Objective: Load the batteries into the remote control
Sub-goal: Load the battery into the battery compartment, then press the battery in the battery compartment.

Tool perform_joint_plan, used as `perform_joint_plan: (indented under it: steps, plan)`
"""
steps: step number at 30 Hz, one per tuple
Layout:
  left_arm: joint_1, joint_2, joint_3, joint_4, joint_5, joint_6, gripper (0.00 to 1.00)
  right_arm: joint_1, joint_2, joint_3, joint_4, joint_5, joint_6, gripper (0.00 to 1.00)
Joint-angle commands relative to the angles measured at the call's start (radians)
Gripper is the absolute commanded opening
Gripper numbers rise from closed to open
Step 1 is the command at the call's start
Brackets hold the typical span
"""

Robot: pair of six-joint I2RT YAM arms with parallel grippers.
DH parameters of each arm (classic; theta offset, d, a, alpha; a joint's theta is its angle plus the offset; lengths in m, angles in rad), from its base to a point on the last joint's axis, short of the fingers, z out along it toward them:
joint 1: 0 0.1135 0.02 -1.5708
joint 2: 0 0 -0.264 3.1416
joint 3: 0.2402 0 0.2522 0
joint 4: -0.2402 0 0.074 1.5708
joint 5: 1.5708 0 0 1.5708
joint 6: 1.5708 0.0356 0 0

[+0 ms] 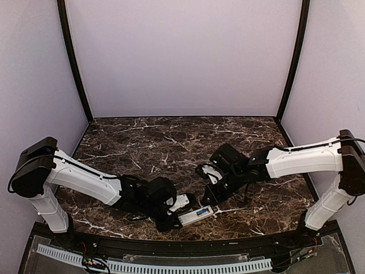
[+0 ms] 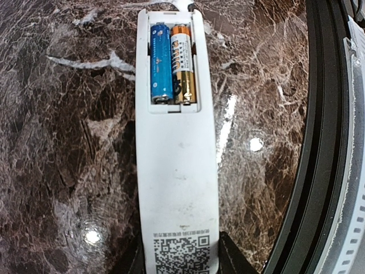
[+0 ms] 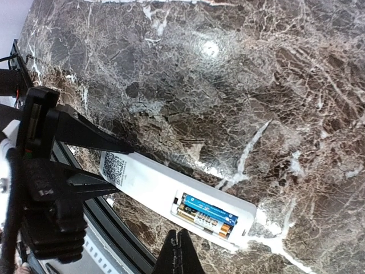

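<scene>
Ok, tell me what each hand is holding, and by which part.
The left hand grips the remote control by its QR-code end, one finger on each long side. The right hand is shut on nothing.

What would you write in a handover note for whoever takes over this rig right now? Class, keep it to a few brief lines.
Grip: the left end effector is shut on the remote control at its QR-code end; the remote lies back-up on the table.
Free arm: the right end effector is shut, holding nothing, close by the compartment.
Done: the blue battery and the gold battery sit side by side inside.
Left: the compartment is uncovered; no cover shows in these views.
</scene>
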State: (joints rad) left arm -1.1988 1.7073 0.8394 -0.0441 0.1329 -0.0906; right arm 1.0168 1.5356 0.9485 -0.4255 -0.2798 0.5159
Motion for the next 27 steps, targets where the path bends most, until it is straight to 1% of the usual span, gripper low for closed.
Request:
perform_joint_plan:
  steps: [1,5,8,14,17,20,23,27]
  plan:
    - [0.005,0.035,-0.018,-0.106,-0.050,-0.001,0.32,-0.019,0.052,-0.017,0.061,-0.086,0.028,0.00]
    - [0.005,0.028,-0.021,-0.103,-0.058,-0.004,0.39,-0.033,0.077,-0.043,0.084,-0.097,0.038,0.00]
    - [0.005,0.022,-0.022,-0.102,-0.064,-0.006,0.41,-0.044,0.113,-0.094,0.103,-0.097,0.049,0.00]
    - [0.005,0.008,-0.023,-0.099,-0.076,-0.009,0.52,-0.048,0.147,-0.150,0.095,-0.066,0.066,0.00]
    - [0.005,0.000,-0.021,-0.099,-0.080,-0.005,0.53,-0.047,0.136,-0.124,0.075,-0.056,0.055,0.00]
    - [0.005,-0.009,-0.022,-0.097,-0.087,-0.004,0.53,-0.047,0.119,-0.064,0.031,-0.054,0.026,0.00]
    - [0.005,-0.043,-0.038,-0.083,-0.088,-0.002,0.53,-0.047,0.085,-0.016,0.015,-0.084,0.006,0.00]
    - [0.005,-0.092,-0.063,-0.051,-0.080,0.003,0.54,-0.046,0.046,0.000,0.033,-0.134,0.005,0.00]
